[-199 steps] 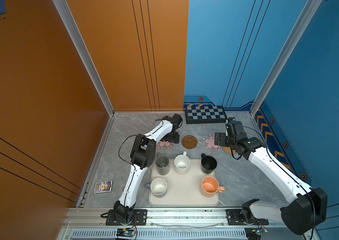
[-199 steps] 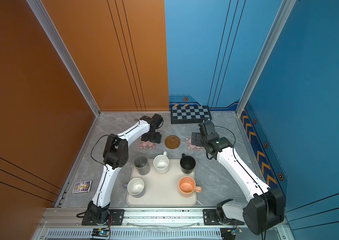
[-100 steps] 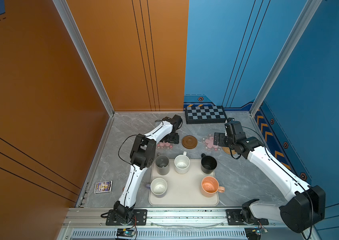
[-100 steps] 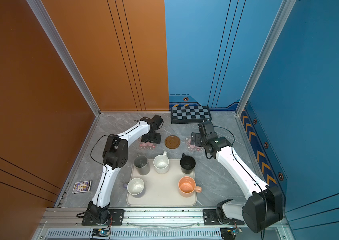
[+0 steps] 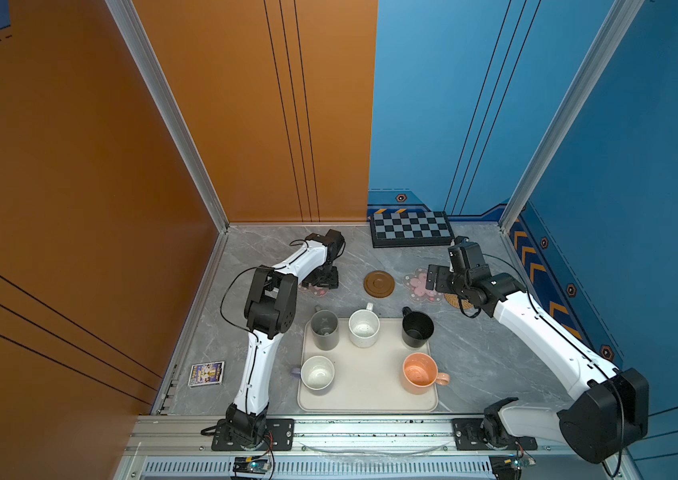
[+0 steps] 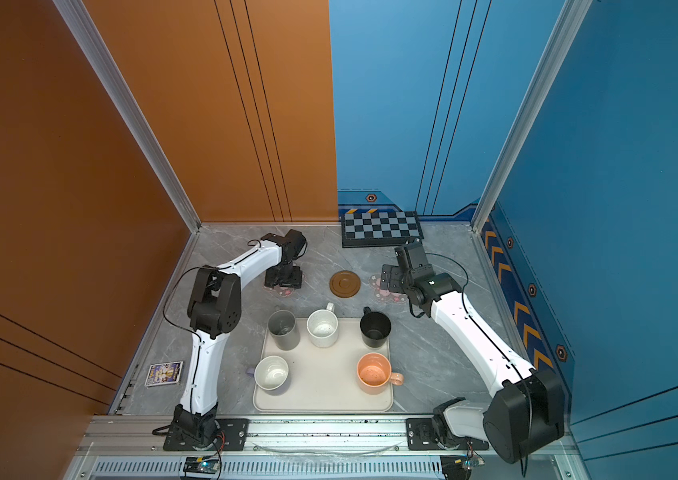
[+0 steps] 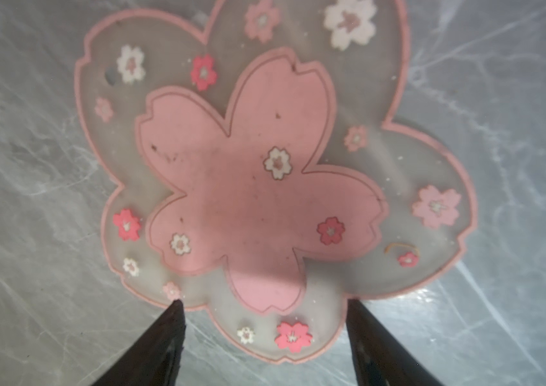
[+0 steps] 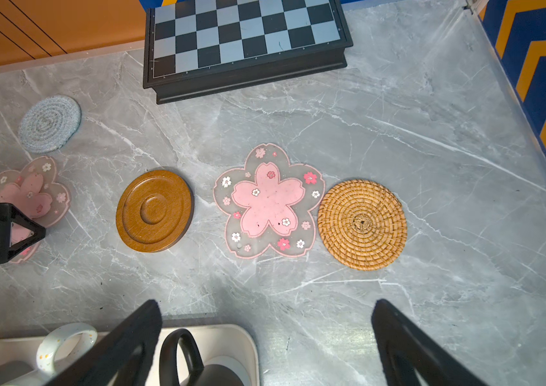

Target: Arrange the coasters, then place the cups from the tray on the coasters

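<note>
Orange and blue walls close around the grey marble desk [image 5: 491,365]. The biggest thing on it is the cream tray [image 5: 370,386] near the front edge, with the chequered board [image 5: 412,228] at the far wall. On the tray stand all five mugs: the grey mug [image 5: 325,330], the speckled white mug [image 5: 364,328], the black mug [image 5: 416,330], the peach-orange mug [image 5: 419,373] and the lavender mug [image 5: 317,373]; none is on a coaster yet. Between tray and board lie the coasters. Three make a row: the brown ringed disc [image 8: 154,210], a pink flower coaster [image 8: 268,200] just beside it, and the rattan coaster [image 8: 362,224], touching that one or nearly so. The second flower coaster [image 7: 258,187] lies at the left end of the row, and the grey-blue knitted coaster [image 8: 50,123] sits behind it, out of line. The left pincer [image 7: 263,302] hangs low over this second flower coaster, its fingers spread with one petal between the tips, not clamped on it. The right pincer [image 8: 266,304] is spread wide and empty, above bare desk between the row and the tray. I judge that the arranging step is in hand and the cups' step is not begun. The next move probably asks the left fingers to go down to the desk and pinch the thin petal edge, or push it, so the mat comes in line. The knitted one then needs a place in the row.
</note>
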Action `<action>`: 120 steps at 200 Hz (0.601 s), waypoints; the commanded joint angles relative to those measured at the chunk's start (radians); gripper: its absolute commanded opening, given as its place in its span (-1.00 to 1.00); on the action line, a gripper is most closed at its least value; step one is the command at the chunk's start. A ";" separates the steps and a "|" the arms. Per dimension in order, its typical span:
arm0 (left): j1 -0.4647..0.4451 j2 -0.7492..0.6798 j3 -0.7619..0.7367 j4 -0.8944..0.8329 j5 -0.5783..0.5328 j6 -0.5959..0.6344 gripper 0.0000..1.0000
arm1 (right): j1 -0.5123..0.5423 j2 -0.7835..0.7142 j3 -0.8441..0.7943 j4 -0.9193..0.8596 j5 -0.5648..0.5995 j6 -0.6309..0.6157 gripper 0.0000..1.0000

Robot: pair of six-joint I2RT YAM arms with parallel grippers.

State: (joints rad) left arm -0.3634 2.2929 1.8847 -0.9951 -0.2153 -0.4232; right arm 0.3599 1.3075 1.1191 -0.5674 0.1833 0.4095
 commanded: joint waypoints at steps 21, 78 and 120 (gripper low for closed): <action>0.034 -0.015 -0.082 -0.036 0.023 0.041 0.48 | 0.005 0.013 0.029 -0.009 0.002 0.012 1.00; 0.031 -0.105 0.007 -0.018 0.169 0.073 0.59 | 0.019 0.025 0.025 -0.008 -0.001 0.026 1.00; 0.035 -0.036 0.177 -0.019 0.206 0.074 0.60 | 0.025 0.044 0.031 -0.006 0.001 0.024 1.00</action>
State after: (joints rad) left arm -0.3340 2.2417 1.9667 -0.9981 -0.0525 -0.3626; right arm 0.3779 1.3396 1.1198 -0.5671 0.1829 0.4206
